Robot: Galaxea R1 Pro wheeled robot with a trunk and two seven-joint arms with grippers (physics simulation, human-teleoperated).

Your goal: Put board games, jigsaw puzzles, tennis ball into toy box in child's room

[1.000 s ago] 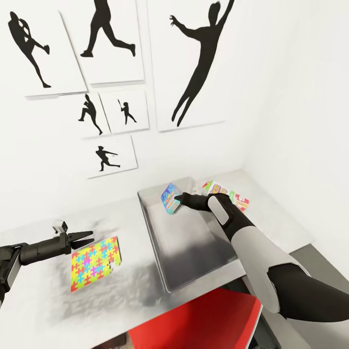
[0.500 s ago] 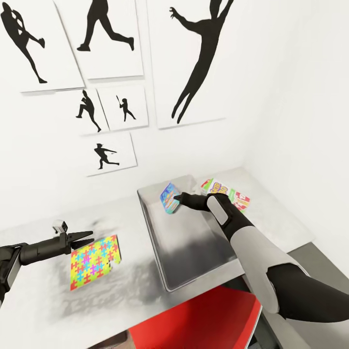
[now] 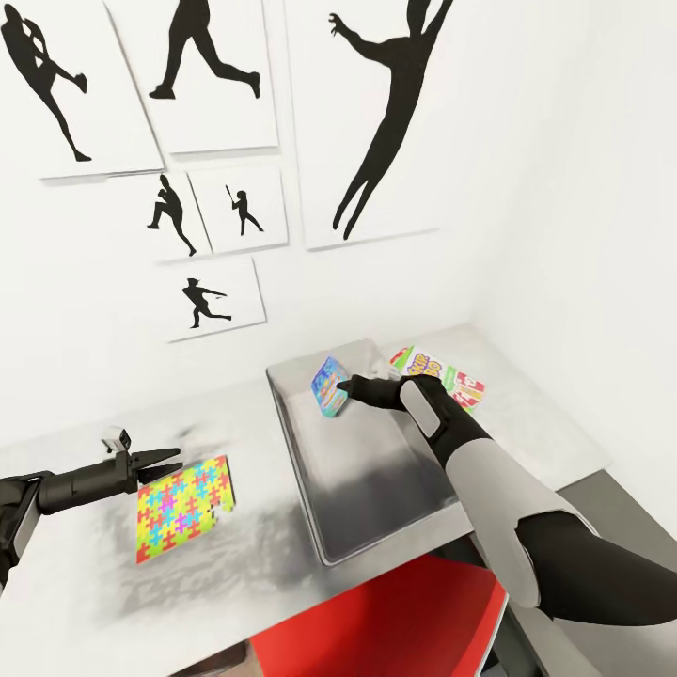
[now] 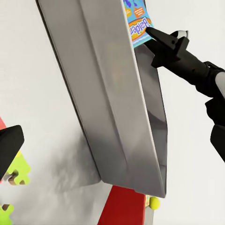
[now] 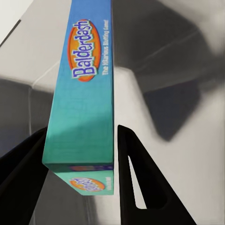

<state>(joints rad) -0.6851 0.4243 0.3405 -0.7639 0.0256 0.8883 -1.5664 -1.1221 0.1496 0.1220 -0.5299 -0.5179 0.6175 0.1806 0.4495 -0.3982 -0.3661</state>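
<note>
Child's room, baseball silhouette pictures (image 3: pixel 380 122), jigsaw puzzle (image 3: pixel 183 509) on table (image 3: pixel 235 574)

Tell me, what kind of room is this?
Probably a child's bedroom or playroom: baseball-player silhouette pictures hang on the white wall, and a bright jigsaw puzzle and a cartoon board game lie on the grey desk.

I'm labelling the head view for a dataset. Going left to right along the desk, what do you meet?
Left gripper → jigsaw puzzle → toy box → blue board game held over it in the right gripper → green-red-yellow board game.
</note>
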